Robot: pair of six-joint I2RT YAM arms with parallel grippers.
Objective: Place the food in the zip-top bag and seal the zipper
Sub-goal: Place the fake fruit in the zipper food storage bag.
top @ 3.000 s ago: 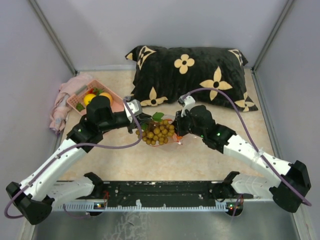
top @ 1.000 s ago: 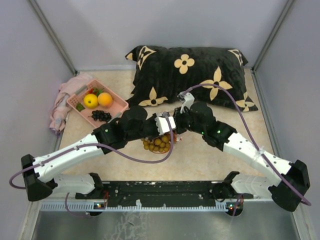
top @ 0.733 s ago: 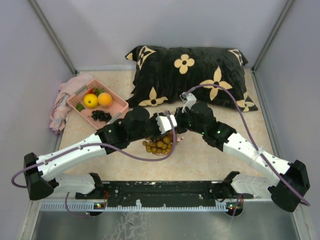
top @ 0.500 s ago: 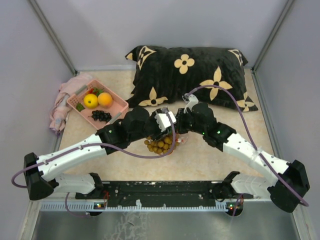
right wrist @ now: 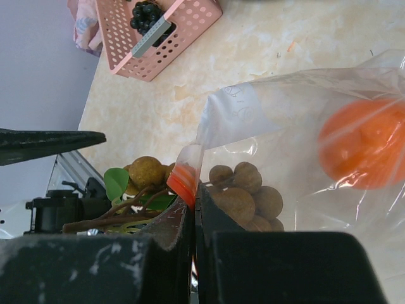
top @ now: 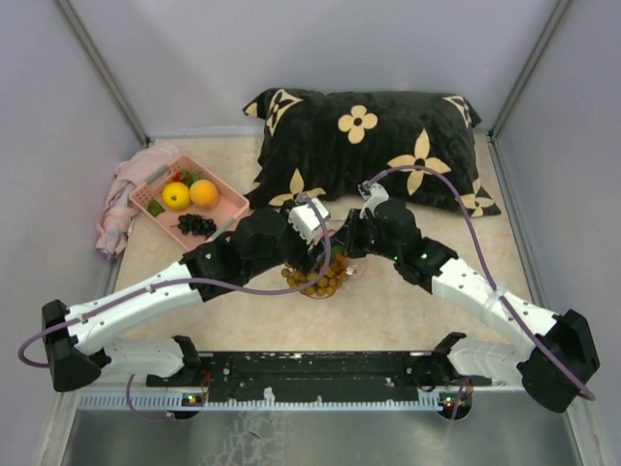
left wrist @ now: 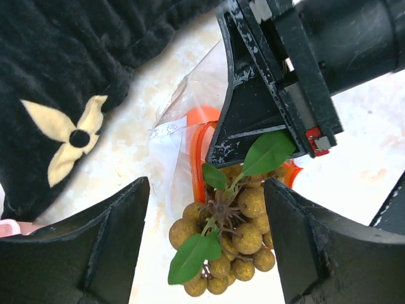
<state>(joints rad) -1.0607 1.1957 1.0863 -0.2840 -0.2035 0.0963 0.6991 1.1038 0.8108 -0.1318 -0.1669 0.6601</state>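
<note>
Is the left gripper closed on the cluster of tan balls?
No, the fingers of the left gripper stand apart, clear of the cluster of tan balls between them.

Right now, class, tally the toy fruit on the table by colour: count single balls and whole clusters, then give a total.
Yellow ball: 1
Orange balls: 2, the second inside the zip-top bag
Tan cluster: 1
Dark cluster: 1
Total balls and clusters: 5
</note>
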